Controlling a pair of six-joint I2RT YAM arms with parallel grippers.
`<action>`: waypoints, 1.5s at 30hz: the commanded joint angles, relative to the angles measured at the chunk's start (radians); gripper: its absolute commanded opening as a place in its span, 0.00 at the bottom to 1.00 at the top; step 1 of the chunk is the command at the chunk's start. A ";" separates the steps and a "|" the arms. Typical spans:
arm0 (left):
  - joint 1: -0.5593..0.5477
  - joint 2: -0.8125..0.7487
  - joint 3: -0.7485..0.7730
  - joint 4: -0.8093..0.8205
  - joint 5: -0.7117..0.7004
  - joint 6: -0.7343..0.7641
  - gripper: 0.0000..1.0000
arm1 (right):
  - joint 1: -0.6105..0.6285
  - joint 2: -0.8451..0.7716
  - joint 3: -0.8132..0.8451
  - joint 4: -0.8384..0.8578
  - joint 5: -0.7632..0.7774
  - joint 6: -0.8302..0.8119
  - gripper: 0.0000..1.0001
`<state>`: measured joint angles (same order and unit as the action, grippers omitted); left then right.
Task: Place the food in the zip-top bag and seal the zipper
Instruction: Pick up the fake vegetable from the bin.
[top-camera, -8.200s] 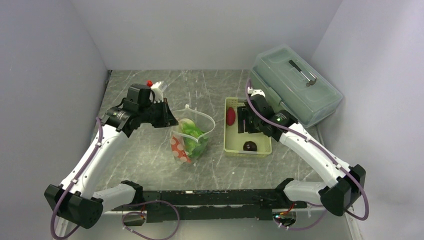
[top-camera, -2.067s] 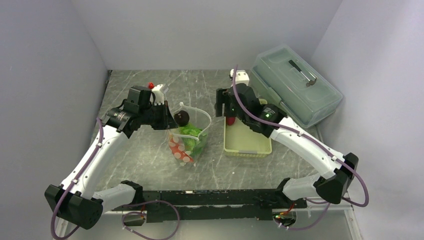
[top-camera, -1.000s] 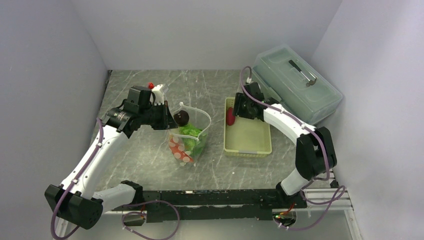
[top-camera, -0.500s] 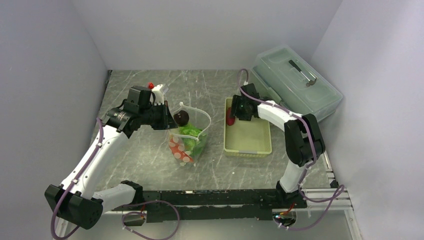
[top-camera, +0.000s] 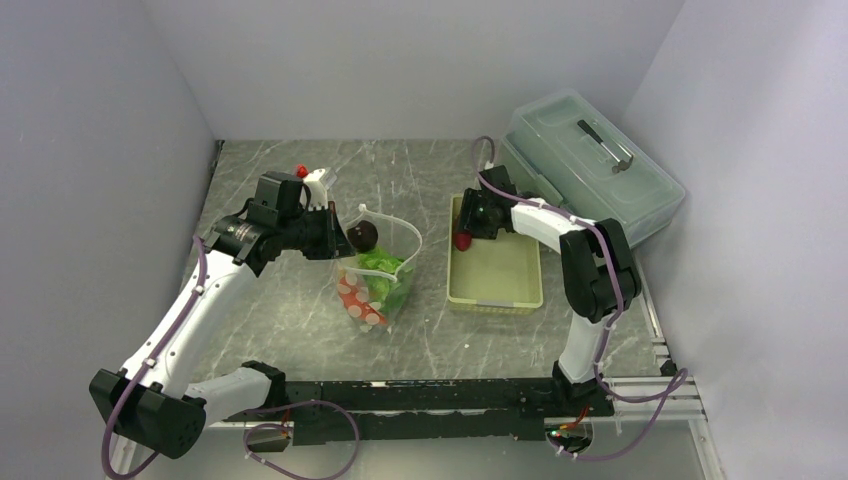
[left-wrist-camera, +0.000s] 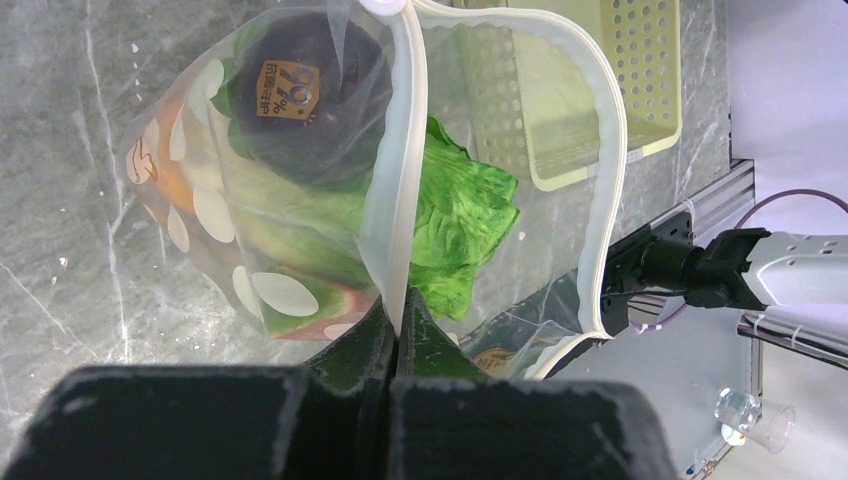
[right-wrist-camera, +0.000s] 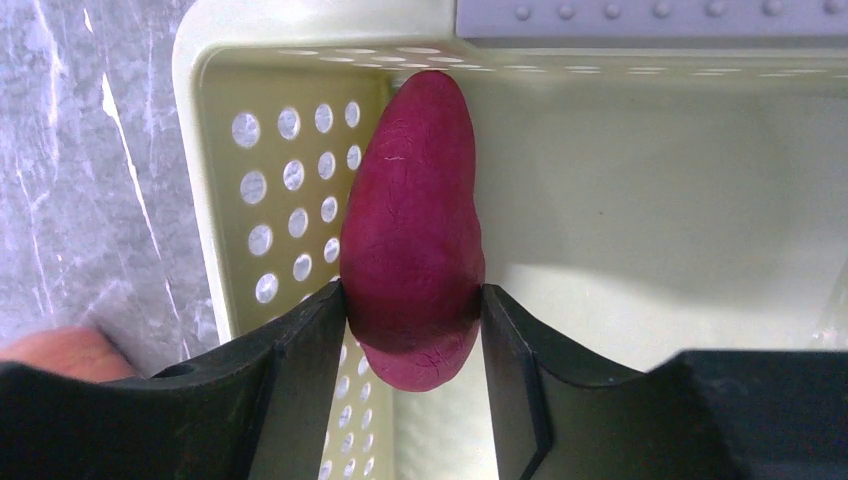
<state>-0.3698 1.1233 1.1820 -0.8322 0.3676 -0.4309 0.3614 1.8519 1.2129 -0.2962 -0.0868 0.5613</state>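
Right end effector (right-wrist-camera: 412, 305) grips red long piece (right-wrist-camera: 410, 230); basket (right-wrist-camera: 300, 28) cropped.

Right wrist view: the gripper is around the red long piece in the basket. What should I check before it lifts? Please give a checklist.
1. Grip: the right gripper pinches the red long piece from both sides: ok.
2. Piece free of the basket wall: cannot tell, it lies close against it.
3. The left gripper is shut on the zipper of the zip-top bag: ok.
4. Bag mouth open: ok.
5. Room above the dark maroon ball and lettuce: cannot tell.
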 joint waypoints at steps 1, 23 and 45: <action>0.000 -0.002 0.010 0.021 -0.007 0.011 0.00 | -0.009 0.005 0.027 0.043 0.000 0.004 0.50; 0.000 -0.003 0.009 0.029 0.010 0.004 0.00 | -0.010 -0.230 -0.050 -0.025 0.027 -0.026 0.17; 0.000 -0.017 0.008 0.020 0.005 0.007 0.00 | 0.229 -0.604 0.058 -0.145 -0.001 -0.221 0.16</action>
<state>-0.3698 1.1229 1.1820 -0.8318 0.3683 -0.4313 0.5392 1.2785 1.1866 -0.4244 -0.0975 0.4088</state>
